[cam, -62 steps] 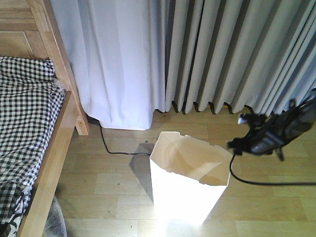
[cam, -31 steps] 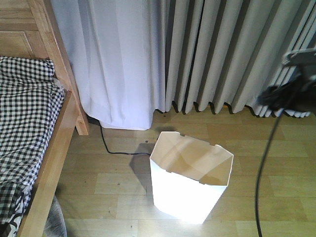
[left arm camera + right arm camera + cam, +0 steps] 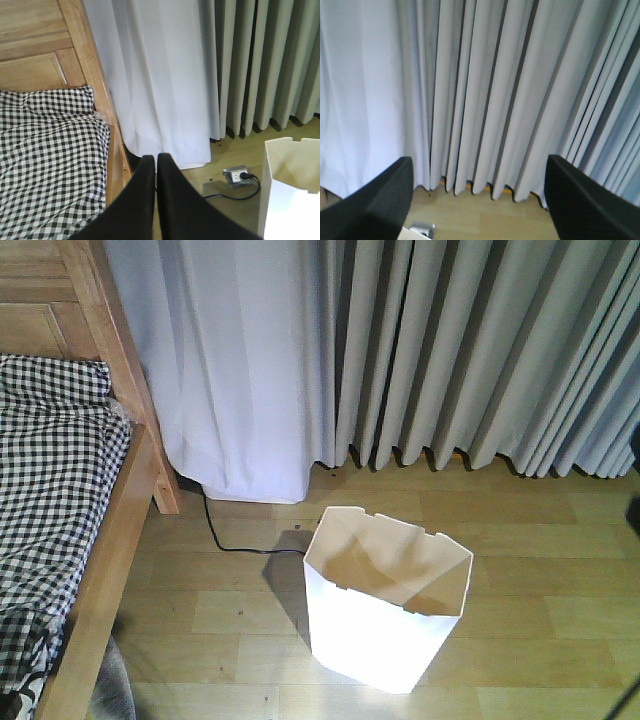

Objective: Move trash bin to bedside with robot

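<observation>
The white trash bin (image 3: 388,608) stands upright on the wood floor, its angular rim open and nothing touching it. It also shows at the right edge of the left wrist view as the trash bin (image 3: 291,190). The bedside is at left: a light wooden side rail (image 3: 108,575) and post, with checked bedding (image 3: 50,490). A strip of floor separates the bin from the rail. My left gripper (image 3: 155,158) is shut and empty, hanging near the bed rail (image 3: 116,160). Facing the curtains, my right gripper (image 3: 479,159) is open, holding nothing. The front view barely shows either arm.
Grey and white curtains (image 3: 400,350) hang to the floor behind the bin. A black cable (image 3: 225,540) runs from under the white curtain toward the bin. A floor socket (image 3: 236,175) with a plug in it sits between curtain and bin.
The right arm, first beside the bin's right rim, has risen and swung off the right edge of the front view. The bin and bed have not moved.
</observation>
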Tool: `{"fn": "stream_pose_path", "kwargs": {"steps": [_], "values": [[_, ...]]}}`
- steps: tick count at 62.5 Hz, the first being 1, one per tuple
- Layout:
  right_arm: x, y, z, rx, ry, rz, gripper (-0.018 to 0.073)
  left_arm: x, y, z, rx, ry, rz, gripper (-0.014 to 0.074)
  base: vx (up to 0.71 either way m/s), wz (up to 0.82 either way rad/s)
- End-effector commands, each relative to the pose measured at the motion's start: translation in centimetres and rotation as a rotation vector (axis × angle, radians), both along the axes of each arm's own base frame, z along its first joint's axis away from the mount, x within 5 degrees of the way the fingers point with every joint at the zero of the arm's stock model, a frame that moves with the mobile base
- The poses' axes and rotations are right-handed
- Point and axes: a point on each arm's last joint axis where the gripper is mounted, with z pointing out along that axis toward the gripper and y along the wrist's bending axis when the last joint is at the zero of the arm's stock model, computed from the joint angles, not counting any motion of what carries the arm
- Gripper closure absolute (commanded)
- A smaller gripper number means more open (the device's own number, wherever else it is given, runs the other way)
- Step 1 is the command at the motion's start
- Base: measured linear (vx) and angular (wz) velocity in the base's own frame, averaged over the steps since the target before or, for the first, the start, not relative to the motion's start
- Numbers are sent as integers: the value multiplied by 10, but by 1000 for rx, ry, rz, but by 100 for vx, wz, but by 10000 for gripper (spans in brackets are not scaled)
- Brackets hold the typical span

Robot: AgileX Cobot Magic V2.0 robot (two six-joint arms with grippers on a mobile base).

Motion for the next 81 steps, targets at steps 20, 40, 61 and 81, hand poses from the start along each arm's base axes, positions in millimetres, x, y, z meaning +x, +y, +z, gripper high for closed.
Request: {"fn": "stream_pose_path", "kwargs": {"steps": [20, 40, 61, 81], "values": [[-49, 2, 2, 34, -250, -21, 43, 1, 0, 1, -9, -71, 1, 603, 0, 0], [-50, 5, 0, 37, -229, 1, 90, 1, 0, 1, -9, -71, 1, 603, 0, 0], [-50, 9, -4, 50, -176, 46, 570, 1, 0, 1, -9, -71, 1, 603, 0, 0], [-50, 9, -4, 50, -176, 46, 567, 1, 0, 1, -9, -71, 1, 603, 0, 0]]}}
